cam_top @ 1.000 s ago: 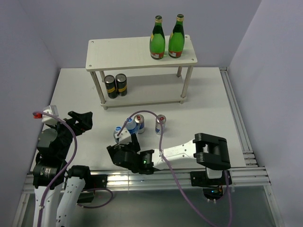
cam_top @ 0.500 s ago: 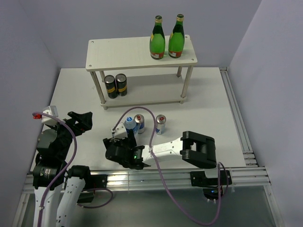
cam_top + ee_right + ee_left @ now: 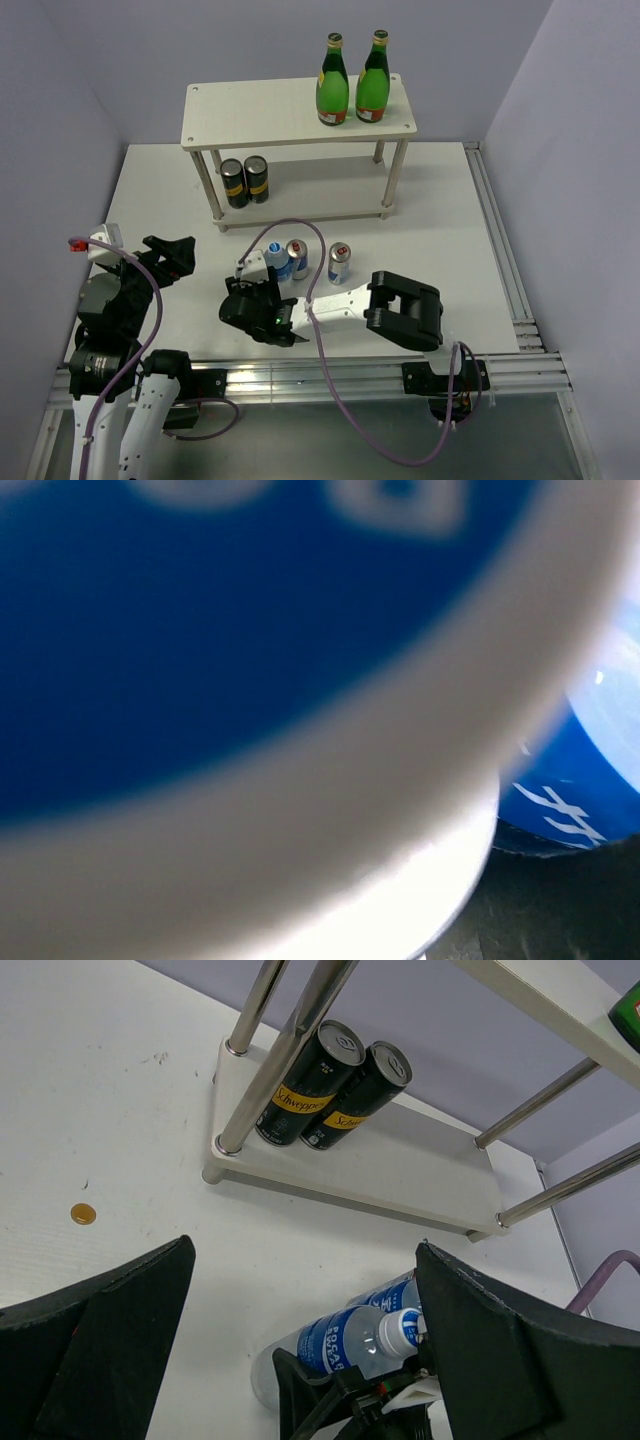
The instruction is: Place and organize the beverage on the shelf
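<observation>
My right gripper (image 3: 262, 286) crowds a blue-labelled water bottle (image 3: 278, 262), whether clamped I cannot tell; left gripper (image 3: 303, 1250) gapes empty.

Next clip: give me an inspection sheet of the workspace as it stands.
Surface: white table, one small brown spot.
Job's things: two green bottles upright on the top tier of the shelf; two water bottles and two silver cans in front of it.
Clutter: two dark cans on the lower tier.
End effectors: left end effector open, empty; right end effector at a water bottle, grip unclear.
Cables: purple cable loops by the table drinks.
Surroundings: lilac walls; metal rails at right.
</observation>
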